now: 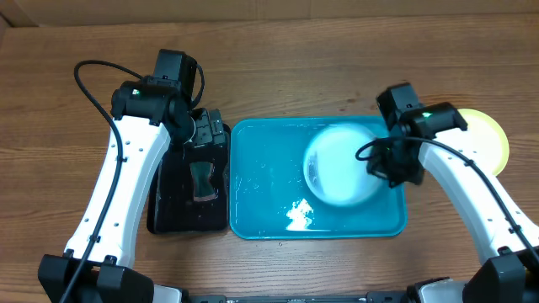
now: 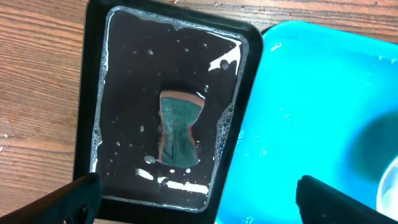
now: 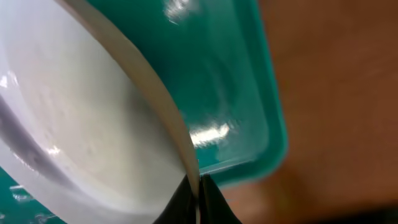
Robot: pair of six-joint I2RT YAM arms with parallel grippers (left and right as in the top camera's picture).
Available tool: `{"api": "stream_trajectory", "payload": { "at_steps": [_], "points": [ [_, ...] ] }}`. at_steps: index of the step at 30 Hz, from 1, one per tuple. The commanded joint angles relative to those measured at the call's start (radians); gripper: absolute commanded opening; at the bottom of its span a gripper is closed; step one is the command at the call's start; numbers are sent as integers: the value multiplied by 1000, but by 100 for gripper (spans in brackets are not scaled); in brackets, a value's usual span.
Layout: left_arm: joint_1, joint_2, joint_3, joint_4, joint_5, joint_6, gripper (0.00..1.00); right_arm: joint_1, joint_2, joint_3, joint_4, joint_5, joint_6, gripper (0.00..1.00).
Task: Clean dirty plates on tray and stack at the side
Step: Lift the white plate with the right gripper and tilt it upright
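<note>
Pale plastic, white at the centre with a light cyan edge: the plate [image 1: 341, 164] is pinched by its rim between the fingers of the right gripper [image 3: 198, 200], which are closed tight on that thin edge. In the wrist view the plate rises away from the fingertips at a tilt. The cyan tray [image 1: 253, 210] lies below it, with the tray's right rim just beyond the fingers. The plate's face looks clean from here, though blur could hide fine smears.

On the far side of the right gripper, on the bare table, lies a yellow-green plate [image 1: 490, 135]; whether it is one or two I cannot tell. That looks like the stacking spot. A rim pinch on wet plastic is a slippery hold, so I judge the carry should be slow and level. The plate should be lowered flat and centred before the fingers let go.

The left gripper [image 2: 199, 210] hangs with its fingers wide apart and nothing between them. Ahead of them a green sponge [image 2: 180, 127] lies in the soapy water of the black tray [image 2: 92, 93]. No brand, label or writing can be read anywhere.
</note>
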Motion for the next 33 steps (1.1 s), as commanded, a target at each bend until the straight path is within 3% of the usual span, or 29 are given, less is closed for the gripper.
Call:
{"api": "stream_trajectory", "payload": {
  "at_steps": [1,7,13,16,20,26,33],
  "points": [
    [10,1,4,1,-13,2,100,1,-22,29,-75,-93,77,4],
    [10,1,4,-3,-13,3,100,23,-21,29,-130,-516,-132,4],
    [10,1,4,-23,-14,36,100,35,-21,29,-34,-797,-174,4],
    [10,1,4,-26,-19,40,100,35,-21,29,61,-847,-173,4],
    [10,1,4,-24,-20,40,100,35,-21,29,199,-792,-155,4],
    [10,1,4,-6,-20,40,100,35,-21,29,375,-434,-55,4],
    [10,2,4,8,-21,47,100,36,-21,29,408,-6,-89,4]
  ]
}}
